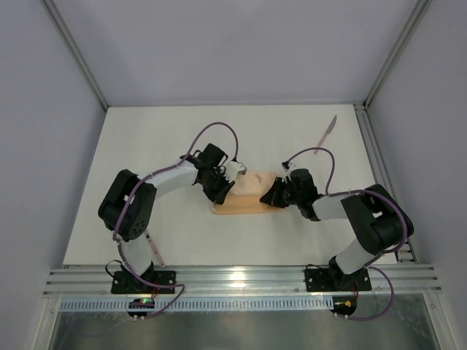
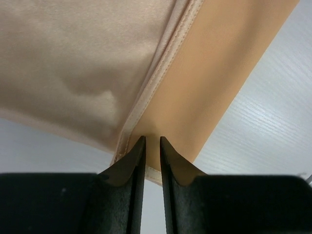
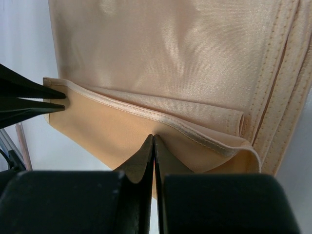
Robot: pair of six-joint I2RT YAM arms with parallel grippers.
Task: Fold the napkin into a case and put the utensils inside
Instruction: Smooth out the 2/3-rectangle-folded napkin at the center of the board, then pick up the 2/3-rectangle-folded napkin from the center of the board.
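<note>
Near the desk's (image 1: 182,131) middle, I am judging the folded napkin (image 1: 244,195) limp and slippery, best pinched at its hem, where left fingers (image 2: 135,165) are standing slightly apart and right fingers (image 3: 141,156) are sitting closed.

The napkin (image 2: 73,63) is thin woven cloth with a fine twill showing. One face has a soft satin sheen, the other is flat and matt. Its hem (image 2: 161,63) is stitched and slightly ribbed. The table (image 2: 263,136) is white and matt, with a faint wood-like grain. The fingers (image 2: 134,170) of the left gripper (image 2: 152,141) and right gripper (image 3: 154,139) are black, smooth and dull (plastic, by the look). The rails (image 1: 241,281) are bare ribbed metal with bright glare. The knife (image 1: 328,131) is too small to judge.
</note>
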